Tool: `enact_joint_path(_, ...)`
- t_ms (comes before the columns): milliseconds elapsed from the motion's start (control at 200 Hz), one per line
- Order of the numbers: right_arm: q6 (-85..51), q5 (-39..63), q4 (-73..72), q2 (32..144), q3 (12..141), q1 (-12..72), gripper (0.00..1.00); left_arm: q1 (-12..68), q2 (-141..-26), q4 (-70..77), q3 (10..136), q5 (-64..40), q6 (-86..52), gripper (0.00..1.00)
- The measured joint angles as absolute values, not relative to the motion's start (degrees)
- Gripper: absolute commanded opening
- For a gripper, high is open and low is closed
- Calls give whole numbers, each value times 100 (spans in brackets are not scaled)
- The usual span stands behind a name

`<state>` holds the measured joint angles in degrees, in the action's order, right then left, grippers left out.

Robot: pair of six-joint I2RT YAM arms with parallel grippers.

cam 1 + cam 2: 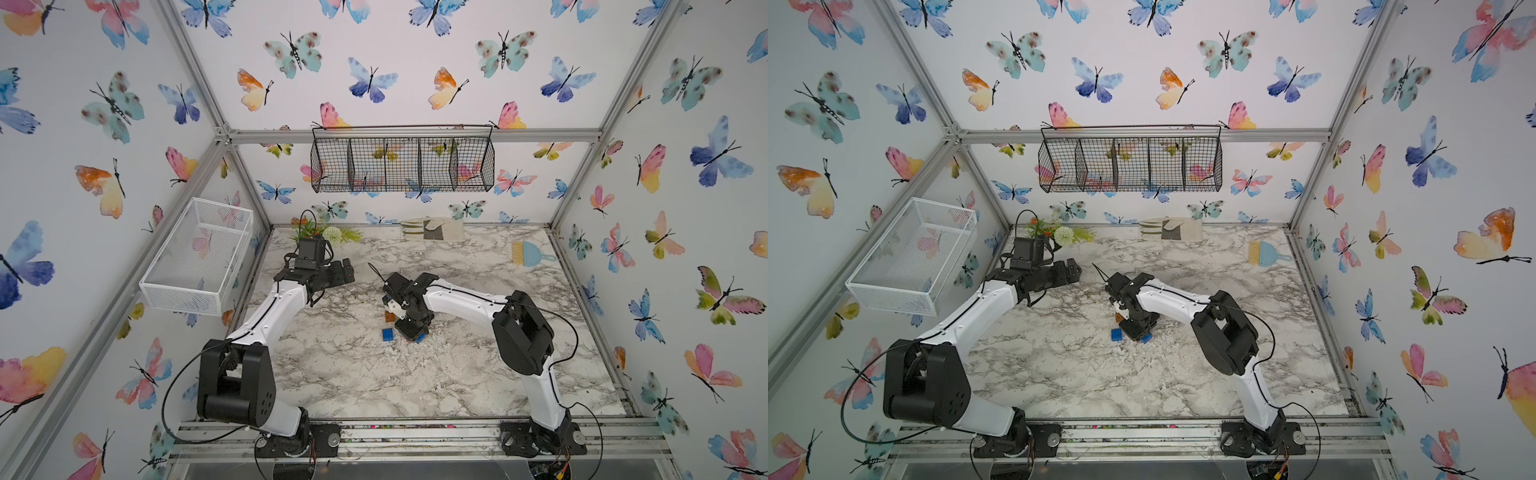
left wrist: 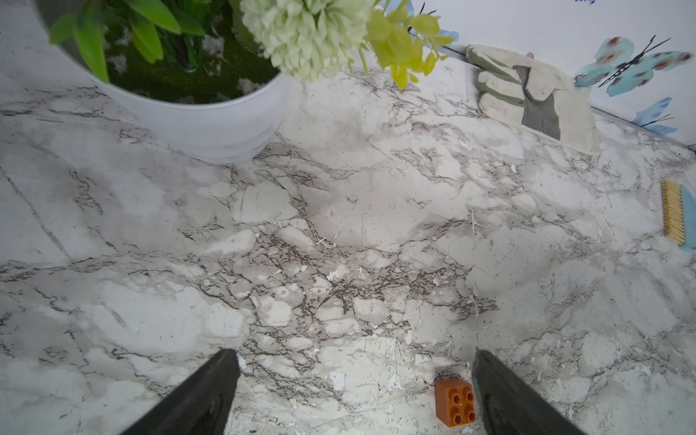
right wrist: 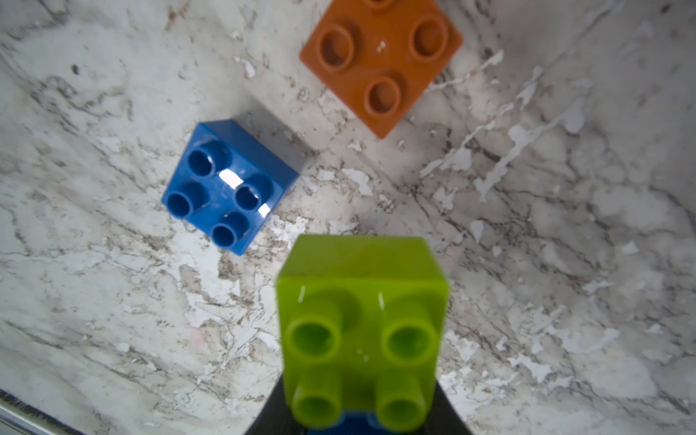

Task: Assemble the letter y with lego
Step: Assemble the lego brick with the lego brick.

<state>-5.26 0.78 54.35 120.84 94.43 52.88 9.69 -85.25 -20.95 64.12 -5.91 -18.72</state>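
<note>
Lime green brick clamped in the closed right claw, left arm reaching forward, left claw spread wide and empty above the worktop, right arm bent, wrist tipped down, dark blue brick and orange brick loose beside that claw

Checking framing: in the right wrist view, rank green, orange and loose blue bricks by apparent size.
1. lime green brick, nearest the lens
2. orange brick, cropped
3. loose blue brick
Nearness skews this.
</note>
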Motion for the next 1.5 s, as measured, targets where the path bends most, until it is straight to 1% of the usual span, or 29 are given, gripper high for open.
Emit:
enact_joint_path(245, -558, 73, 5513, 12070, 9435, 5286, 15, 969, -8525, -2095, 6412, -591, -1872, 97)
enact_joint_path(466, -548, 78, 5542, 11994, 9292, 5286, 13, 969, -8525, -2095, 6412, -591, -1872, 97)
enact_joint_path(571, -530, 1, 5489, 11885, 9105, 5286, 14, 969, -8525, -2095, 6412, -591, -1872, 97)
enact_joint_path(771, -128, -266, 5352, 11531, 8560, 5286, 13, 969, -8525, -2095, 6412, -591, -1872, 97)
enact_joint_path(931, 331, -327, 5133, 11389, 8337, 5297, 9, 969, -8525, -2095, 6412, -591, -1872, 97)
enact_joint_path(1056, 661, -311, 4722, 11111, 7915, 5297, 8, 969, -8525, -2095, 6412, -591, -1872, 97)
enact_joint_path(1121, 773, -325, 4591, 11000, 7743, 5295, 2, 969, -8525, -2095, 6412, -591, -1872, 97)
enact_joint_path(1151, 799, -349, 4560, 10973, 7699, 5290, 2, 969, -8525, -2095, 6412, -591, -1872, 97)
enact_joint_path(1392, 513, -78, 4670, 11008, 7791, 5146, 3, 969, -8525, -2095, 6412, -591, -1872, 97)
enact_joint_path(1502, 362, 99, 4877, 11166, 8038, 5129, 4, 969, -8525, -2095, 6412, -593, -1872, 97)
